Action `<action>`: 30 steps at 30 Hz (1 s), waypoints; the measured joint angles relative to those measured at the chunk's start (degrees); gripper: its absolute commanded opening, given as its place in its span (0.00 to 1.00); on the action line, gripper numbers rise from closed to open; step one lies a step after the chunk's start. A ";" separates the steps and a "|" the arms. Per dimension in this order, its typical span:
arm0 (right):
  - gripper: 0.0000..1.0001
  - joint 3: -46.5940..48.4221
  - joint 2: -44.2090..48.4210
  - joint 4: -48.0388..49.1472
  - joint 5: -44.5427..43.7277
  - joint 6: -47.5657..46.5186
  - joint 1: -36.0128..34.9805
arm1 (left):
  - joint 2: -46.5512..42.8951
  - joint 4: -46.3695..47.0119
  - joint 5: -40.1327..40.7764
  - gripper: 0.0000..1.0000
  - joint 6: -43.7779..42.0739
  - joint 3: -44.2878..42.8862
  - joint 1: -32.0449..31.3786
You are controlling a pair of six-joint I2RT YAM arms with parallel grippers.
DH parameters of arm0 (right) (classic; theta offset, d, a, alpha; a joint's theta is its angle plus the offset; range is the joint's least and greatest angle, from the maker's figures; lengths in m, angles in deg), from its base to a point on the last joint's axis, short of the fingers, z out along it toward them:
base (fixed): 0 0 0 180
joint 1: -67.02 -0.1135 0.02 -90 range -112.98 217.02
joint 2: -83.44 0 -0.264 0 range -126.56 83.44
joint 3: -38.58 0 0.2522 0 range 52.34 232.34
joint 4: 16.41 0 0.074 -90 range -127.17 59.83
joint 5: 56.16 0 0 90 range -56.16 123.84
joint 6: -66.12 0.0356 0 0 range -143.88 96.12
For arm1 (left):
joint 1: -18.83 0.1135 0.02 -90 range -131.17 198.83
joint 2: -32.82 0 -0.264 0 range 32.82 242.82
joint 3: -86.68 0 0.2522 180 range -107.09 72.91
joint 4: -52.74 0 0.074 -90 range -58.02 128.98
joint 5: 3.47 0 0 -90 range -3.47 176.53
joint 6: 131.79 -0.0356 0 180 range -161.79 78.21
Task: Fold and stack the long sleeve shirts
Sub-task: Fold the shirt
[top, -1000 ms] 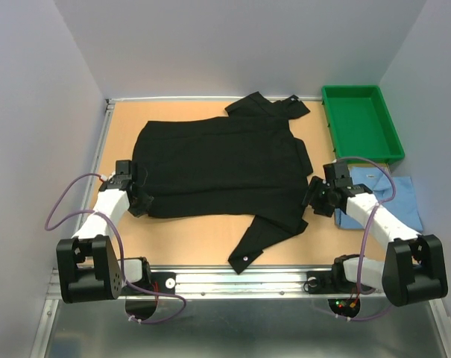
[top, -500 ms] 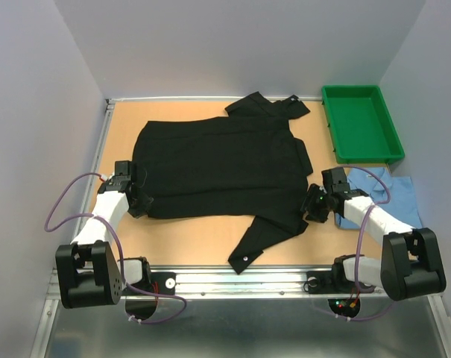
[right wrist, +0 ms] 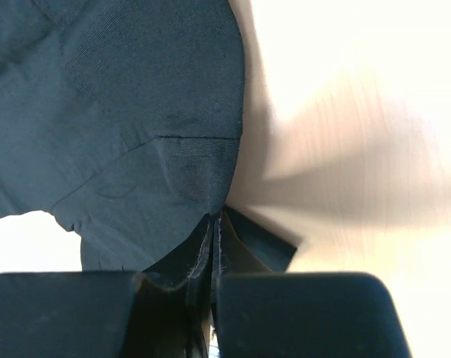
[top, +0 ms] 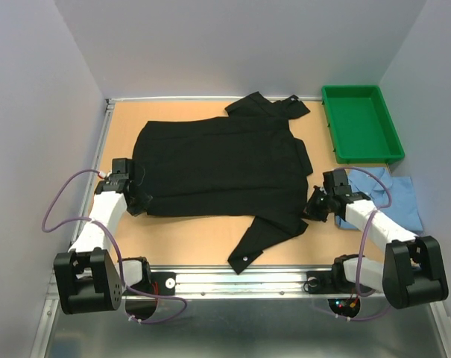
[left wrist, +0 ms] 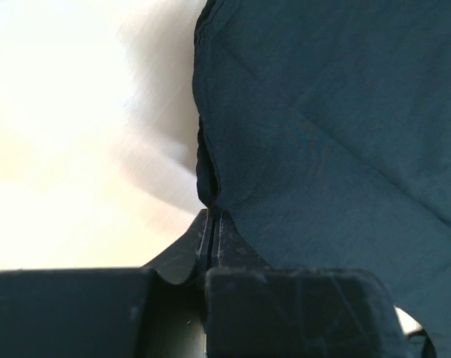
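Top external view has the black shirt spread flat across the middle of the table, with one sleeve trailing toward the near edge. The blue shirt sits folded off to the right, partly under the right arm and just on the near side of the green tray. The left hand is at the shirt's left edge and the right hand is at its right edge, both low on the table. In the wrist views both are pinched shut on black cloth: the left hand has a thin bit of the hem, and the right hand has a fold of the edge. So I'd say this is the start of a fold on the black one, grip done, lift not yet begun. Next move probably needs both hands opening and letting go of the side edges. Keep the cloth flat, and watch that loose sleeve, since it could drag or bunch up underneath.
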 measured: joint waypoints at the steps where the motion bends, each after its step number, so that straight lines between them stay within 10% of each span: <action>1: 0.01 0.11 0.81 -0.85 -0.13 -0.17 0.00 | -0.37 -0.39 -0.02 0.00 -0.02 -0.44 0.00; 30: 0.01 34.36 -15.34 -17.97 -6.62 -8.35 0.00 | 5.68 0.13 3.37 0.03 -3.45 -6.25 0.66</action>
